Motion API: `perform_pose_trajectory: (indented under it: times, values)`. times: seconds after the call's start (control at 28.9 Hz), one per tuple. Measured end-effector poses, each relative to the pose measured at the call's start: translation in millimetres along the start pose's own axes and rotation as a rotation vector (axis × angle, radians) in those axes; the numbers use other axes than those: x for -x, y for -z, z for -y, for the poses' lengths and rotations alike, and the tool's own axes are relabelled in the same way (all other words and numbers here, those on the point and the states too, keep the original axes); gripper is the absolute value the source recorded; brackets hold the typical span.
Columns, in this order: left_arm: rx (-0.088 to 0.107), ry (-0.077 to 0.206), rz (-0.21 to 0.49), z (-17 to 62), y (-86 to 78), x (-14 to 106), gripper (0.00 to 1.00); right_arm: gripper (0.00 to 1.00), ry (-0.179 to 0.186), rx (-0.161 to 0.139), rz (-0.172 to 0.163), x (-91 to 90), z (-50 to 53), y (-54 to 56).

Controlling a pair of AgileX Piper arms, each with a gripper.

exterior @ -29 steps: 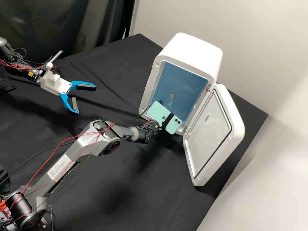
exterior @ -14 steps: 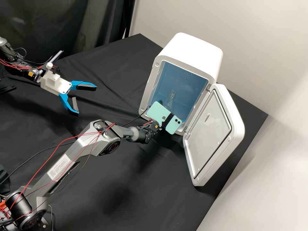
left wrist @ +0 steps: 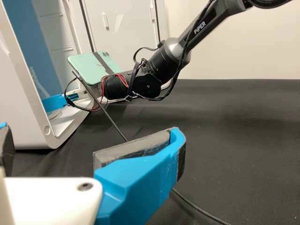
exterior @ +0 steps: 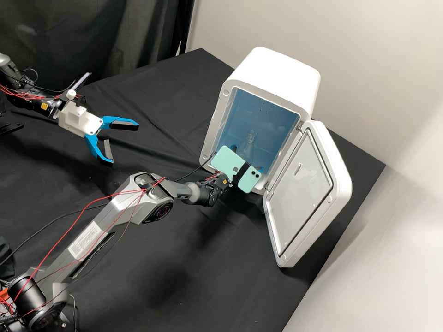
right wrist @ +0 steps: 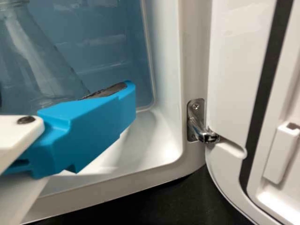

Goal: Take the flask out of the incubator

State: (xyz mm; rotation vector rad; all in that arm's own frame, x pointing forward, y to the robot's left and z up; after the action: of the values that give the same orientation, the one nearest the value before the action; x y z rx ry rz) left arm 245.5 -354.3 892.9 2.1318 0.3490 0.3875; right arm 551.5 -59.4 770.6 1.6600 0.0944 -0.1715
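At the far left of the black tabletop (exterior: 194, 258) the left end effector (exterior: 122, 143) hangs above the cloth, well apart from the incubator; its two blue fingers are spread wide and hold nothing; in the left wrist view one finger (left wrist: 140, 161) shows its grey pad facing inward.

Further right, the right arm (exterior: 138, 207) stretches low across the tabletop from the near left corner towards the incubator, with thin red wires (exterior: 92, 207) running along its links; a mint-green phone (exterior: 233, 165) sits strapped across its wrist, just in front of the incubator's opening.

The right end effector (right wrist: 63, 93) is inside the lower part of the chamber; one blue finger (right wrist: 89, 122) lies just beside the flask's sloping glass wall, but I cannot tell whether the fingers are apart or pressed on the glass.

The white incubator (exterior: 277, 74) stands towards the right rear of the tabletop, its blue-lit chamber facing the arms; the clear conical flask (exterior: 249, 139) is inside it, on the chamber floor or just above it, near the middle, its neck pointing up; whether it is quite upright is hard to judge.

Rightmost, the door (exterior: 302, 184) stands swung fully open on the incubator's right side, its inner face turned towards the camera; a metal hinge (right wrist: 199, 123) joins it to the cabinet's frame.
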Motion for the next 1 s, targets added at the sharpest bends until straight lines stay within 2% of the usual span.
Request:
perform_pose_trajectory:
  times: [1.0]
  values:
    - [-0.001,-0.003,0.000,-1.2,-0.2,0.7,1.00,0.00,-0.002,-0.001,-0.009,0.5,1.2,-0.6]
